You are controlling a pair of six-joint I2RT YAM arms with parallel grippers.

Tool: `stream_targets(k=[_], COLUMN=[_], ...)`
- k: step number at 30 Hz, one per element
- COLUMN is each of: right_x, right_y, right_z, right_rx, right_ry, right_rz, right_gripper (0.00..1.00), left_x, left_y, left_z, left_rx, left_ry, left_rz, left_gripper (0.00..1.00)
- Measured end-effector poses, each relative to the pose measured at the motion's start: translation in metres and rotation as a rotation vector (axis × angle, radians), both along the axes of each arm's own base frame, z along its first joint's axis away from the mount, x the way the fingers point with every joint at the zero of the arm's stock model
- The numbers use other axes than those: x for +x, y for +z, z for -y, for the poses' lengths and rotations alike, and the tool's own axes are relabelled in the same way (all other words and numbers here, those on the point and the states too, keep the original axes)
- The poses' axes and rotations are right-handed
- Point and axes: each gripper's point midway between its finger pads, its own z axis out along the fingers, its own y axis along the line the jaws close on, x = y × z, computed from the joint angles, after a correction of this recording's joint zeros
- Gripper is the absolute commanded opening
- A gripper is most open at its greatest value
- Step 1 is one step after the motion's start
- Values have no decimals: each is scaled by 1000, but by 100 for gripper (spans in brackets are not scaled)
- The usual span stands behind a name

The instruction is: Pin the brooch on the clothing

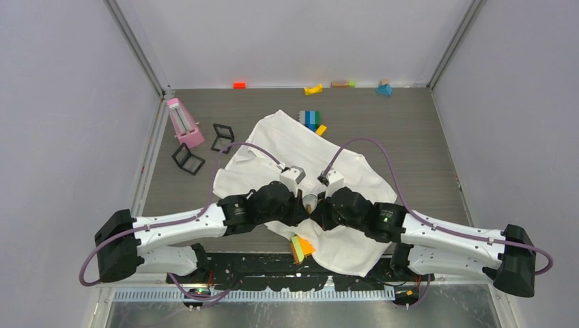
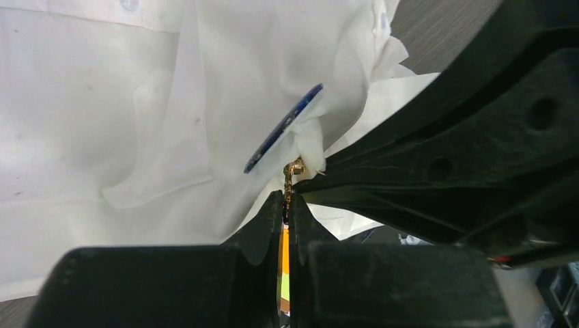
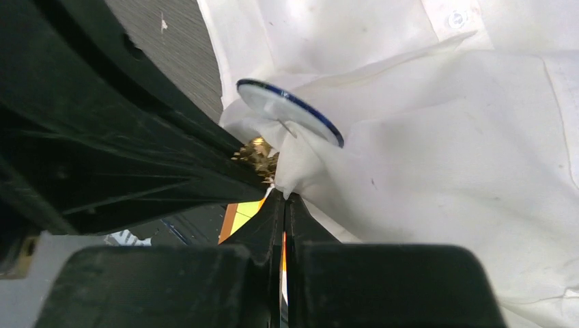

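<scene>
The clothing, a white shirt [image 1: 321,147], lies crumpled across the middle of the table. Both grippers meet tip to tip above its centre. The brooch [image 1: 309,200] sits between them. In the left wrist view its dark-blue disc [image 2: 283,128] stands edge-on against a bunched fold of the shirt [image 2: 102,102]. My left gripper [image 2: 287,199] is shut on the small gold part [image 2: 293,171] just below the disc. In the right wrist view the disc [image 3: 290,109] and gold part [image 3: 258,154] show, and my right gripper [image 3: 284,196] is shut on a pinch of shirt fabric [image 3: 293,171] next to them.
A pink wedge-shaped object [image 1: 184,123] and two black-framed cube boxes [image 1: 222,137] [image 1: 188,158] stand at the left. Coloured blocks [image 1: 312,119] lie at the shirt's far edge, and more along the back wall [image 1: 313,89]. An orange and yellow-green block [image 1: 300,247] lies under the grippers near the front.
</scene>
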Motion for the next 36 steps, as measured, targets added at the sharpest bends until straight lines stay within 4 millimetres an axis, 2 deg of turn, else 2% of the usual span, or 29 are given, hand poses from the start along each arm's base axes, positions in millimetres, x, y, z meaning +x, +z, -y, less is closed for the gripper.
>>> stream_targets(k=[5,9,13,16,20,22,27,30,32,36], right_x=[-2,-2,-2,-4,-7,-9,-12,-12,-10,-4], right_y=[-14,-14,-12,-8,5,17,64,84,89,84], right_z=[4,4,5,7,12,16,26,34,40,53], right_rx=[-15,-7,-1,7,38,61,163,202,203,156], right_ry=[-10,-14,-15,-10,-5,3,16,13,2,-28], right_rz=[-16,-20,-17,-16,1,22,100,150,180,207], right_gripper=[1,1,14,36,56,62,70,74,77,80], left_x=[-4,-7,-5,-3,4,8,12,6,2,-6], left_y=[12,14,15,16,18,20,19,12,6,4], left_z=[4,4,5,6,4,1,-4,-3,-3,-1], left_rx=[-62,-85,-108,-137,-180,-200,-222,-212,-203,-203], left_ry=[-8,-15,-16,-24,-37,-48,-89,-139,-176,-254], left_rz=[-5,-17,-36,-57,-99,-124,-178,-211,-235,-276], left_gripper=[0,0,0,0,0,0,0,0,0,0])
